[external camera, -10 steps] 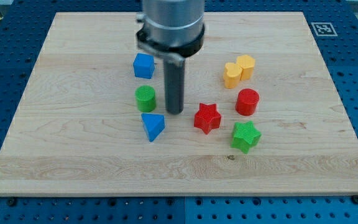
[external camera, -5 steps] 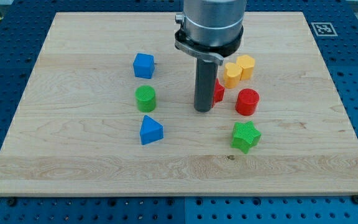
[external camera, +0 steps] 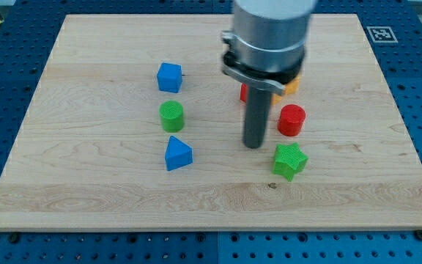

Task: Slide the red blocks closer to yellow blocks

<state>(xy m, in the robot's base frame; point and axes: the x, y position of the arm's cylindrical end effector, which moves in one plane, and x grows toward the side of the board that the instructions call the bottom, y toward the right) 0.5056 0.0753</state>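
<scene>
Red star near desk's centre: light, hard, slid easily; push side. My tip [external camera: 253, 145] stood in front, apart, holding nothing.

The board [external camera: 86, 169] is pale wood with fine grain, smooth and matt. The blocks look like ribbed matt plastic (the ridges show best on the green star [external camera: 290, 160] and red cylinder [external camera: 292, 119]). The rod [external camera: 255, 117] is dark, dull metal; its collar [external camera: 269, 44] above is grey with a soft sheen.
</scene>
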